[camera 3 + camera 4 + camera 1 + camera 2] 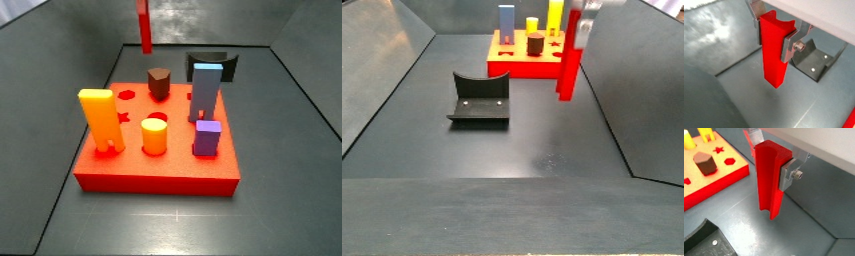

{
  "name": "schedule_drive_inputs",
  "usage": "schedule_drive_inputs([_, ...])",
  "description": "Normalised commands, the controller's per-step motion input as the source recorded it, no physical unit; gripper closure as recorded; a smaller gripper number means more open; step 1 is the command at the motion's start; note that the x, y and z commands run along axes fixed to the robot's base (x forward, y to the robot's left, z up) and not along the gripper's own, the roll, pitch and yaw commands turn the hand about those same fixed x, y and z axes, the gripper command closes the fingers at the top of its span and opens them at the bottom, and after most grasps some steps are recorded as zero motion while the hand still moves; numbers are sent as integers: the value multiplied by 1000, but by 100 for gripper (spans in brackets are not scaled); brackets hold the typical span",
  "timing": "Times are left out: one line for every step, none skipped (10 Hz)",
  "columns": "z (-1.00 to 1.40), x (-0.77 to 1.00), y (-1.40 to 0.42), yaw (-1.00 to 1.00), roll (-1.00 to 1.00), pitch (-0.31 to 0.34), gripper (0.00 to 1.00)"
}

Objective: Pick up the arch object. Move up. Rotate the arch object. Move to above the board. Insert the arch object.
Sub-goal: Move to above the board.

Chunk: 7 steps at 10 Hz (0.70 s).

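The arch object is a tall bright red block hanging upright, its notched end up between the silver fingers. My gripper is shut on its upper part, which shows in both wrist views. In a side view the arch object hangs clear of the grey floor, just off a corner of the board. The board is a thick red-orange slab with shaped holes. The arch object hangs beyond its far edge. The gripper body is cut off at that view's top.
On the board stand a tall orange-yellow block, a yellow cylinder, a purple block, a blue-grey pillar and a dark brown peg. The dark fixture stands on the floor near the board. Grey walls enclose the floor.
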Motion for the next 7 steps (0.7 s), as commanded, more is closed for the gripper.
schedule_drive_inputs([1000, -170, 166, -4, 69, 21, 100])
schedule_drive_inputs([1000, -161, 161, -14, 47, 22, 100])
schedule_drive_inputs([1000, -156, 155, -19, 37, 26, 100])
schedule_drive_inputs([1000, -139, 143, -26, 23, 37, 100])
schedule_drive_inputs([1000, -122, 135, -28, 16, 49, 100])
schedule_drive_inputs([1000, -109, 130, -29, 13, 58, 100])
schedule_drive_inputs([1000, -75, 120, -29, 1, 77, 100])
